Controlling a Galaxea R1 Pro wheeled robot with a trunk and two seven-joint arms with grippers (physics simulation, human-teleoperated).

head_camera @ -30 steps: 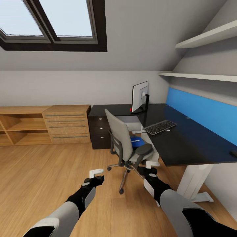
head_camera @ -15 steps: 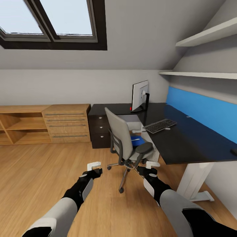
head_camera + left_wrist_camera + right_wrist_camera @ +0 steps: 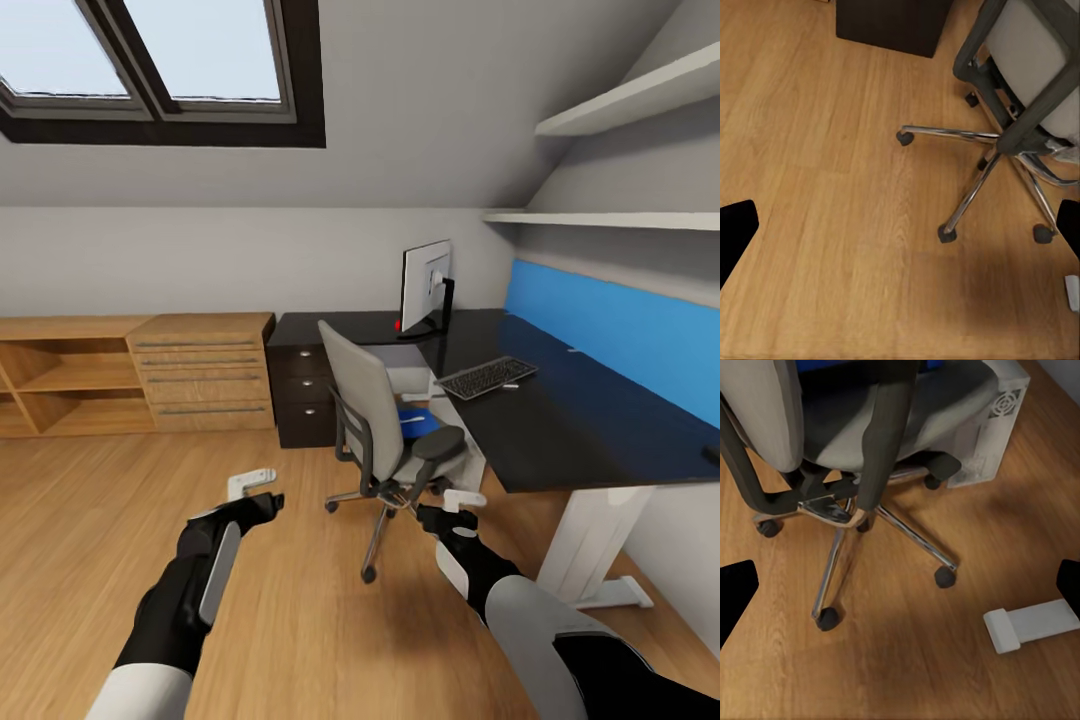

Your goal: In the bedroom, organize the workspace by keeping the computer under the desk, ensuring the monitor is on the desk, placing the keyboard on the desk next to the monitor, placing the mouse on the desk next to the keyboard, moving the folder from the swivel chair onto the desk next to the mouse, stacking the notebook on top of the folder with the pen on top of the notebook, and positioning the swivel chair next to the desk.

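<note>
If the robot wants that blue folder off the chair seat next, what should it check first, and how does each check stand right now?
1. Folder lies on the seat of the swivel chair: ok, blue shows there.
2. Right pincer open and empty: ok, its fingers stand wide apart in the right wrist view.
3. Left pincer open and empty: ok, over bare floor.
4. Clear way to the folder: not ok, the armrest stands between the right pincer and the seat.
5. Free room on the desk near the keyboard: ok.
6. Mouse position on the desk: cannot tell; a small dark thing at the picture's edge may be it.
</note>
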